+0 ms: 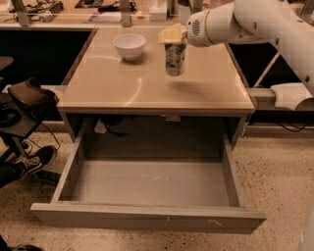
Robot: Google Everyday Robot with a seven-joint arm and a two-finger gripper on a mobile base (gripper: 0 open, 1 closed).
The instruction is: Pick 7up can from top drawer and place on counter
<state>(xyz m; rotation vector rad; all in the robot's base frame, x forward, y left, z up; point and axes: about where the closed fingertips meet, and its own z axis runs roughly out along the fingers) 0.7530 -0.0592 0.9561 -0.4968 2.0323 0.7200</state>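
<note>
The 7up can (175,59) is upright over the beige counter (122,90), right of centre, its base at or just above the surface. My gripper (172,35) comes in from the right on the white arm and is opening at the can's top with its yellowish fingers (169,33). The top drawer (147,186) is pulled fully open below the counter and holds nothing visible.
A white bowl (129,46) stands on the counter's back left. A cluttered shelf with metal posts (73,10) runs behind. A black chair base and shoes (24,147) sit at the left of the cabinet. A white robot part (292,95) lies at right.
</note>
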